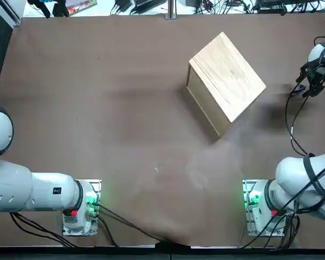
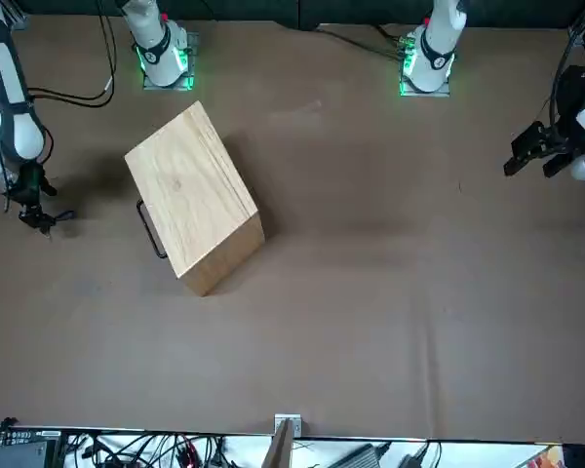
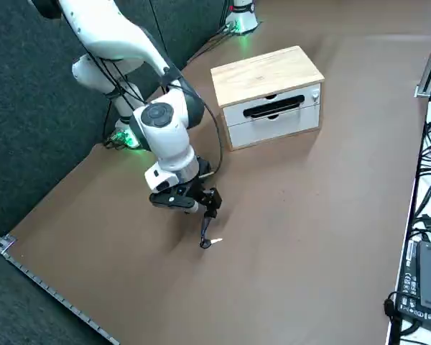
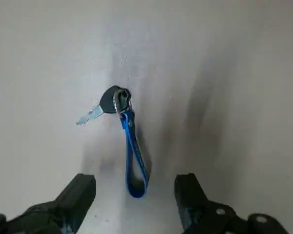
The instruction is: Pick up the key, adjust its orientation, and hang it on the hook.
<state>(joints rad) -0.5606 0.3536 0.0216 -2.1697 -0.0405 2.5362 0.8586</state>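
Observation:
The key (image 4: pixel 110 102) has a black head, a silver blade and a blue strap (image 4: pixel 133 156), and it lies flat on the brown table. My right gripper (image 4: pixel 134 195) hovers just above it, open, with the strap's loop end between the two fingers (image 4: pixel 80 192) and nothing gripped. In the right side view the gripper (image 3: pixel 208 207) is low at the table's right side, over the key (image 3: pixel 208 242). The hook (image 3: pixel 273 108) is a black bar on the front face of the wooden box (image 3: pixel 266 72), some way off from the gripper.
The wooden box (image 1: pixel 226 81) stands turned at an angle in the far right half of the table (image 1: pixel 124 135). Cables and electronics (image 3: pixel 424 287) lie beyond the table's far edge. The arm's own cable (image 1: pixel 290 124) loops beside the box.

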